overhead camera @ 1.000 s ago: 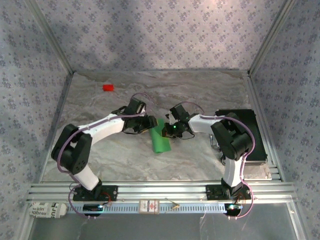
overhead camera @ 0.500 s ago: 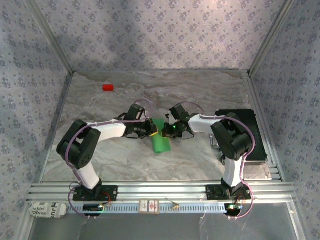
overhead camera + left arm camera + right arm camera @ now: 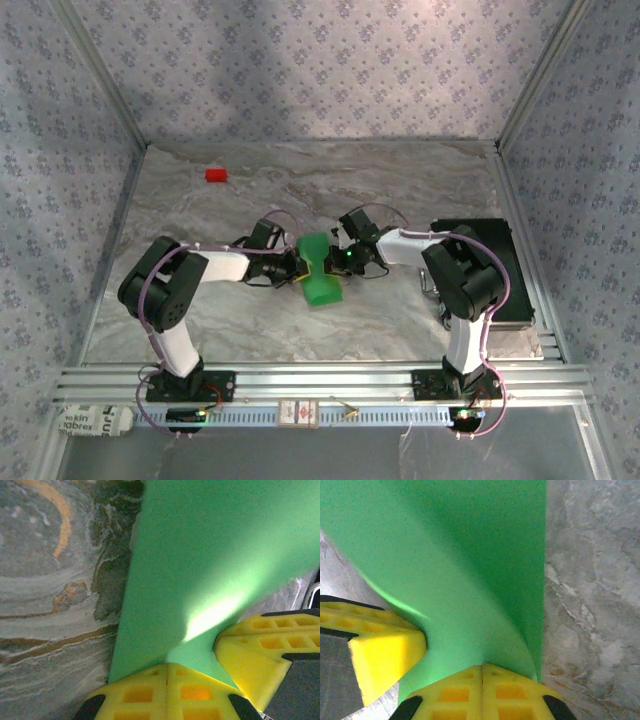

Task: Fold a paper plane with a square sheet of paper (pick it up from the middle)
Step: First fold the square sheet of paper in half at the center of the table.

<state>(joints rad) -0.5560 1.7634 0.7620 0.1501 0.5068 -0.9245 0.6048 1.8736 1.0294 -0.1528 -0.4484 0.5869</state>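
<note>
Near edge of the surface point(image 3: 250, 325): an aluminium rail point(image 3: 380, 378) carried both arm bases, with a small white label point(image 3: 298, 412) just in front of it between them.

Middle of the surface: the green sheet of paper point(image 3: 322, 288), folded to a narrow strip, ran from near to far and slightly aslant. Its far part looked lifted off the marbled top, while the near end seemed lower. I could not tell whether the near end touched.

The left gripper point(image 3: 297, 268) reached the strip from the left side, the arm stretched low across the surface. In the left wrist view its yellow jaws were pressed together on the sheet's edge point(image 3: 167, 690), and the paper point(image 3: 210, 555) rose away from them in a smooth curve. One yellow finger of the other gripper sat just beside, at lower right.

The right gripper point(image 3: 336, 263) met the strip from the right, opposite and close to the left one. In its wrist view the jaws were likewise clamped on the green sheet point(image 3: 482, 692), with the paper point(image 3: 460, 555) bowed up between the two grips.

Right edge: a black flat box point(image 3: 487, 238) lay partly behind the right arm.

Far left corner area: a small red block point(image 3: 216, 175) lay well apart from the paper.
</note>
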